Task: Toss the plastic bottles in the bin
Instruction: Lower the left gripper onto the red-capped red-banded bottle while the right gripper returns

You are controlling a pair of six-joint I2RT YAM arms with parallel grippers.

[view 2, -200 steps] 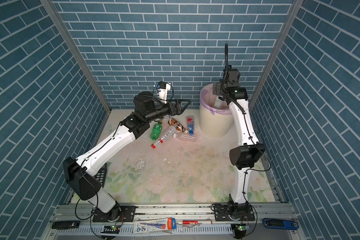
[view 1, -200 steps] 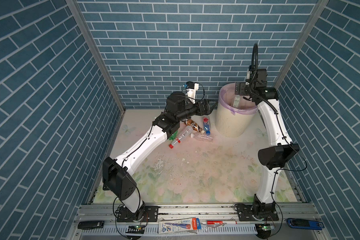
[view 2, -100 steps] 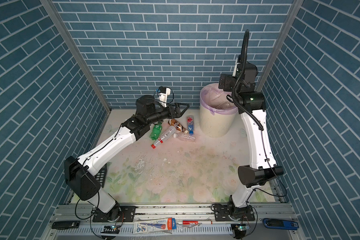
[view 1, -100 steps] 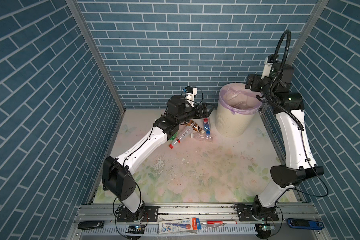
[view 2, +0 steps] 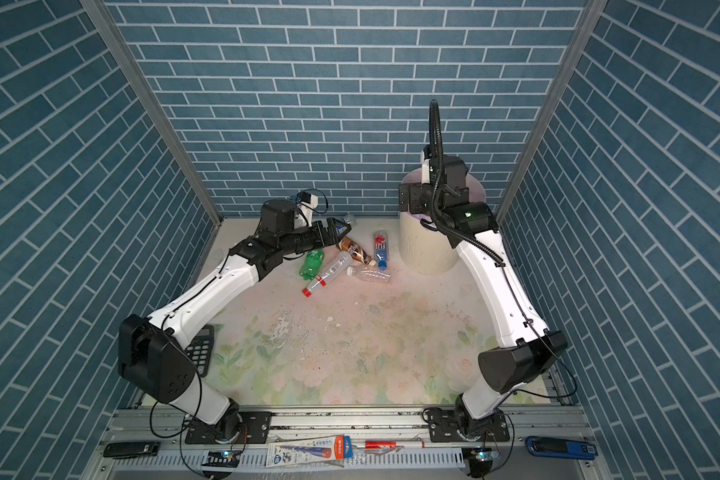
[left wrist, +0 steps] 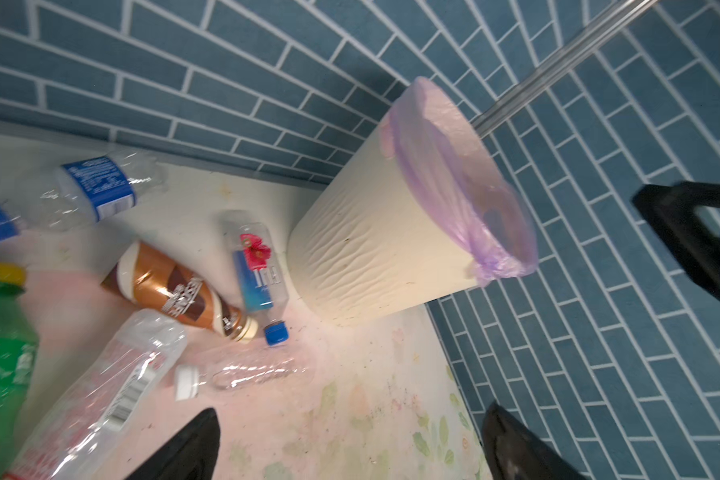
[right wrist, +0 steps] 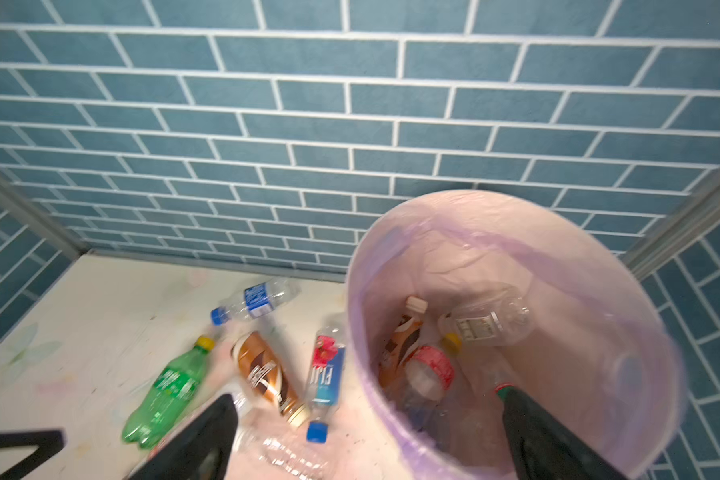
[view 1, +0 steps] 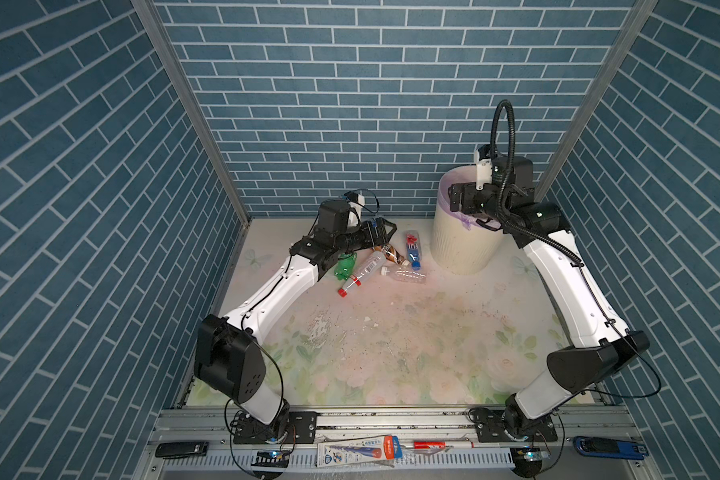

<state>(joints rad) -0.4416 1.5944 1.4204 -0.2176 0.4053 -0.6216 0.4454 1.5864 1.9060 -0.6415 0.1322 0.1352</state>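
Plastic bottles, small and mostly clear, are lying just left of the tall cream ribbed bin at far right, others inside it; your left gripper is hovering above them, your right gripper over its rim, both spreading wide, empty

The plastic bottles look glossy and crinkled, the bin matt ribbed plastic, its bag thin shiny film.

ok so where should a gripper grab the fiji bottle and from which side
Likely across its labelled middle, from straight above: the fiji bottle lies on its side, with free space either side there, between the brown bottle and the bin. The blue-cap end is crowded.
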